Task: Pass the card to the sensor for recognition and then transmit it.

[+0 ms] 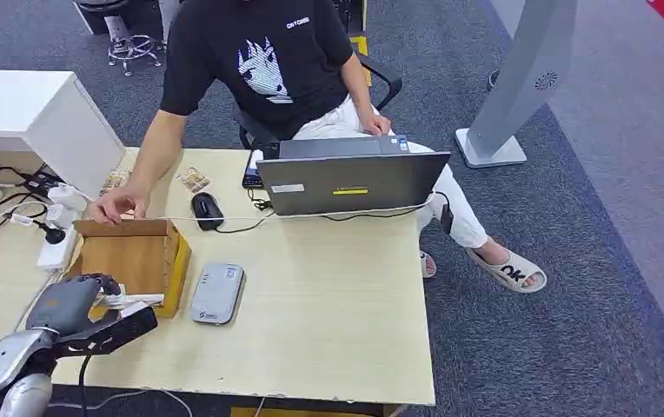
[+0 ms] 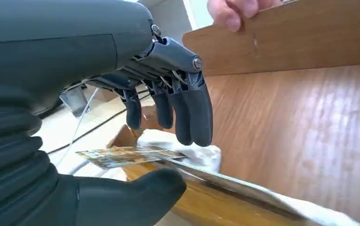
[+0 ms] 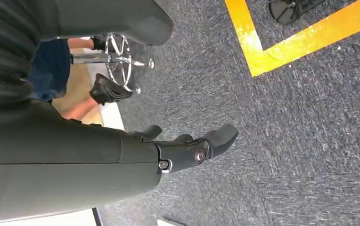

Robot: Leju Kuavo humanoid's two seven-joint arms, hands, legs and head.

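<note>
Card [image 2: 121, 156] is lying flat at the near edge of the wooden box [image 1: 133, 256], on white padding, between the left hand's [image 1: 76, 300] thumb and its dark fingers [image 2: 187, 117]. Thumb is sitting under the card and the fingers are hanging just above it, a gap showing, so the hand is spread and not grasping it yet.

Grey sensor [image 1: 217, 294] is lying on the counter [image 1: 328, 313] just beside the box, at 3 o'clock from it. A person's hand [image 1: 118, 205] is steadying the box's far wall, at 12 o'clock from the robot's hand.

Right hand [image 3: 187, 150] is hanging over grey carpet, fingers loosely extended, holding nothing.

Laptop [image 1: 350, 178] and mouse [image 1: 207, 210] are sitting further back, around 2 o'clock from the box.

Progress, my read: early. Pickup is happening now, not complete. Left to do: closing on the card, lifting it out, presenting it over the sensor, then handing it on.
</note>
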